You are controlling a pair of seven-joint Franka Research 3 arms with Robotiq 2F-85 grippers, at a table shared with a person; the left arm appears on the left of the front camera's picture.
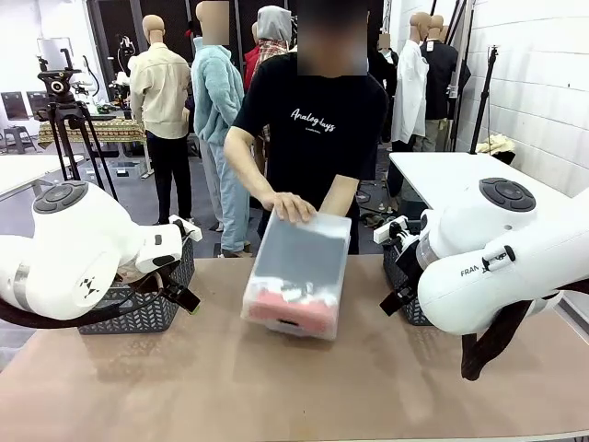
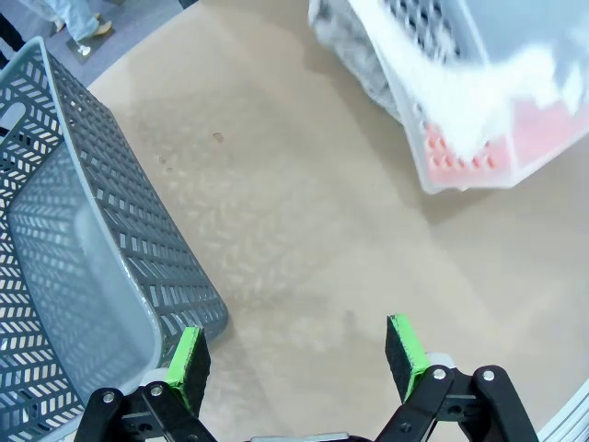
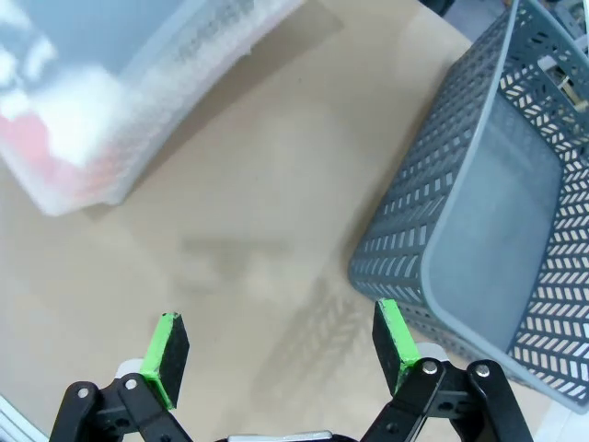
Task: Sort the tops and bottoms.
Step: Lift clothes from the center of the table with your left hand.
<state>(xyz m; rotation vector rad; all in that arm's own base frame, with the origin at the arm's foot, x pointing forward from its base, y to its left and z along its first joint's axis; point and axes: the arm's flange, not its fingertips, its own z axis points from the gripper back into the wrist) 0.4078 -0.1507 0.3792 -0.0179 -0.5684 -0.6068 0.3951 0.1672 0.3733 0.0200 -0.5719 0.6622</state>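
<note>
I see 3 soft items bunched inside a translucent bin point(image 1: 253, 299) tilted on the table point(image 1: 184, 387). The orange garment point(image 1: 293, 315) lies lowest, the white one point(image 1: 298, 293) is crumpled on it, and grey fabric point(image 1: 296, 253) sits above. All are blurred through the plastic.

Grey chevron-perforated basket point(image 2: 156, 249), translucent bin point(image 1: 337, 232) showing orange top point(image 1: 296, 310), tan table point(image 1: 276, 396).

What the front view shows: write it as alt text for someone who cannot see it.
A person across the tan table holds a clear plastic bin tilted on it, one hand on its upper edge, with orange, white and grey clothes bunched inside. A grey basket sits by the left arm, another by the right arm.
</note>
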